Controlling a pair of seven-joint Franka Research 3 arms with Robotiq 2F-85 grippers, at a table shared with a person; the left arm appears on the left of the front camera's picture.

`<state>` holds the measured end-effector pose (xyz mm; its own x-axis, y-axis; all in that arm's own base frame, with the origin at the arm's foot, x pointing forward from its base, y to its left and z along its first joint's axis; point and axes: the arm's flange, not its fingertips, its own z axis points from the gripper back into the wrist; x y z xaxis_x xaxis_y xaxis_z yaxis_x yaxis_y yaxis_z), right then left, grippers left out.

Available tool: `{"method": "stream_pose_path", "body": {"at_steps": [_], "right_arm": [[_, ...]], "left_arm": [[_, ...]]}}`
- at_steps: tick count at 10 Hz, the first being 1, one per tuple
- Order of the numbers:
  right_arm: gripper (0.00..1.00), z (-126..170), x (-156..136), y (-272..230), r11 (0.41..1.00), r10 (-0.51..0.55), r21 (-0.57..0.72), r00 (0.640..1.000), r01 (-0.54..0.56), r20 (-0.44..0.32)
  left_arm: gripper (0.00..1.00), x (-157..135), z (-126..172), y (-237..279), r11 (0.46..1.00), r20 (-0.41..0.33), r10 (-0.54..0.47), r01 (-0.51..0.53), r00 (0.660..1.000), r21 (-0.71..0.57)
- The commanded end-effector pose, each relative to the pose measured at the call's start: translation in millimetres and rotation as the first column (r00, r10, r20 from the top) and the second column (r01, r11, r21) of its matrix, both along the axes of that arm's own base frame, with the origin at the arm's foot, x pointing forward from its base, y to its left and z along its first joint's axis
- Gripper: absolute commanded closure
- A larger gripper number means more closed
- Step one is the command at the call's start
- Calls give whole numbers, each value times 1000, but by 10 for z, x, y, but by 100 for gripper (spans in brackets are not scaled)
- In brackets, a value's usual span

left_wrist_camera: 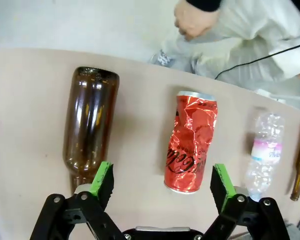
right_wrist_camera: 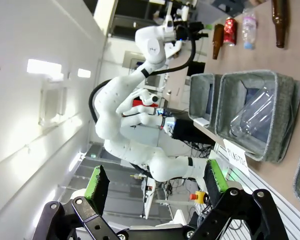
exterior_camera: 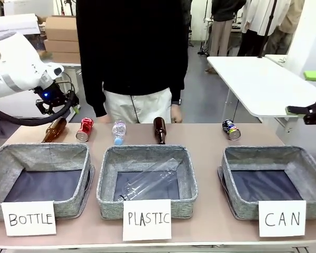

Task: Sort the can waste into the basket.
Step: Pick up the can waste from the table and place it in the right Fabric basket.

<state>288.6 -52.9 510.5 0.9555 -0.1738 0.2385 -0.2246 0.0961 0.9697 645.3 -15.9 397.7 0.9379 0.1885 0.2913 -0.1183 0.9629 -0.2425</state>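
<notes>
At the left of the counter [exterior_camera: 208,213], the left pincer [left_wrist_camera: 161,175] hovers above the back row of waste. Its green-padded jaws are wide apart and hold nothing. In its wrist view, one fingertip hangs over the narrow end of a brown bottle [left_wrist_camera: 89,120] lying on its side. The dented red can [left_wrist_camera: 190,142] also lies on its side, between the two fingers, nearer the other one and touched by neither.

Further right in the row lie a small clear plastic bottle [exterior_camera: 119,132], a second brown bottle [exterior_camera: 159,130] and the dark blue can [exterior_camera: 231,128]. The blue can rests just behind the CAN basket [exterior_camera: 242,208], the rightmost of three grey baskets, and neither can is inside it. At the right edge, the right pincer [exterior_camera: 312,113] is raised well off the counter, jaws wide and empty.

The step in hand looks like the approach to the red can, with no grasp made. The next move likely calls for shifting sideways to centre the can and clear the bottle. The pincer would then lower and close across the can's dented sides. After that comes a long carry across the counter to the CAN basket.
</notes>
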Motion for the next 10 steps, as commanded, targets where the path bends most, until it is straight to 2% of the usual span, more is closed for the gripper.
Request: {"method": "stream_pose_path", "body": {"at_steps": [1,2,3,4,7,10], "right_arm": [[0,31,30,3,1000,-2,14,999,1,33],[0,31,30,3,1000,-2,14,999,1,33],[0,31,30,3,1000,-2,14,999,1,33],[0,31,30,3,1000,-2,14,999,1,33],[0,31,30,3,1000,-2,14,999,1,33],[0,31,30,3,1000,-2,14,999,1,33]], "left_arm": [[0,115,-211,-249,996,8,90,-90,996,-9],[0,182,-346,-449,993,-9,87,-87,996,-83],[0,236,-424,-572,992,-13,86,-87,996,-90],[0,274,-473,-584,991,-54,73,-78,996,-106],[0,329,-786,-658,995,-130,90,-95,987,-33],[0,324,-889,-737,996,-131,84,-85,988,-4]]}}
